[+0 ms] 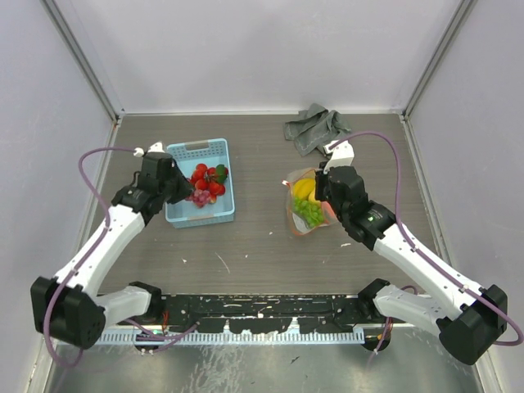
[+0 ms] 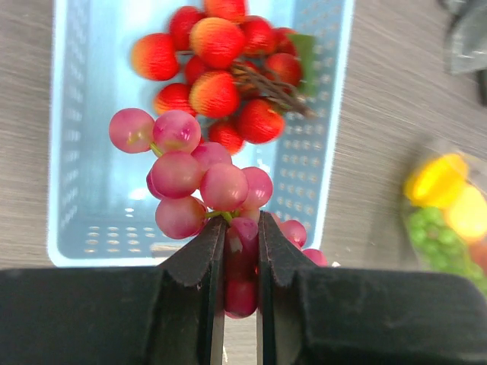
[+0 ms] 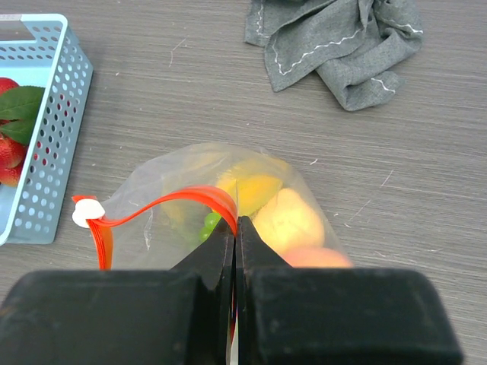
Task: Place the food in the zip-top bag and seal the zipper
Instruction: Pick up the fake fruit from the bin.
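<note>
Jaws of the left pincer (image 2: 241,222) pinch the purple grapes (image 2: 199,182) above the blue basket (image 2: 76,152). Farther right, the right pincer (image 3: 235,226) is clamped on the red zipper (image 3: 176,201) of the clear bag (image 3: 148,186).

On your table (image 1: 246,254), the basket (image 1: 199,149) sits left of centre, and the zip-top bag (image 3: 141,194) lies to its right, apart from it. The lychees (image 1: 209,178) lie in the basket. The grape cluster (image 2: 202,182) is at the basket's near end, pinched in the left gripper (image 2: 241,222). Inside the bag lie the lemon (image 1: 304,190), a second grape bunch (image 1: 308,213) nearer you, and what seems to be the peach (image 3: 316,257). The right gripper (image 3: 235,225) clamps the zipper (image 3: 183,199) at the bag's mouth. The cloth (image 1: 315,128) lies behind the bag, by the far edge.
</note>
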Robot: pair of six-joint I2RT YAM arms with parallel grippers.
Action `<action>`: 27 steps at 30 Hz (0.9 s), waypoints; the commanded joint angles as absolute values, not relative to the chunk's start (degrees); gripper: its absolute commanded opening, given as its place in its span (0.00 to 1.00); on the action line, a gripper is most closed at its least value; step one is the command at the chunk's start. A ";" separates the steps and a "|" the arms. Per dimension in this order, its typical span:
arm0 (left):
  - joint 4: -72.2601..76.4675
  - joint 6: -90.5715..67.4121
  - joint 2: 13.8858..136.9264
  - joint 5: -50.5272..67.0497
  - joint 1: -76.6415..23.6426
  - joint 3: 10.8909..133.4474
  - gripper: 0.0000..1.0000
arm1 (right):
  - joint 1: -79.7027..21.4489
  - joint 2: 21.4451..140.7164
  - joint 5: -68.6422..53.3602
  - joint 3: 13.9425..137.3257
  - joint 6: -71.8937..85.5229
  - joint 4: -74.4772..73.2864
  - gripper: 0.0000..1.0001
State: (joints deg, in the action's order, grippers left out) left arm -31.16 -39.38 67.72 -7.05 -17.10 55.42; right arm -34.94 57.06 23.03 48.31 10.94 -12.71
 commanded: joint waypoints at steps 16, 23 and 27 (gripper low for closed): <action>-8.68 -39.45 56.06 -2.12 -35.43 52.53 0.00 | -35.31 57.91 17.86 52.03 16.36 -10.69 0.01; 0.52 -34.38 58.94 -7.88 -47.63 53.06 0.00 | -35.33 57.47 15.32 51.06 17.80 -9.14 0.00; 4.97 -30.41 62.41 -11.59 -53.35 54.23 0.00 | -35.33 56.69 14.52 50.65 18.36 -8.51 0.01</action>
State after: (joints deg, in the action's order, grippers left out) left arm -5.52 -35.46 60.10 -6.33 -49.30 51.99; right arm -34.94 58.41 15.94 49.30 16.80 -13.19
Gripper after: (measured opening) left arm 0.156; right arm 0.047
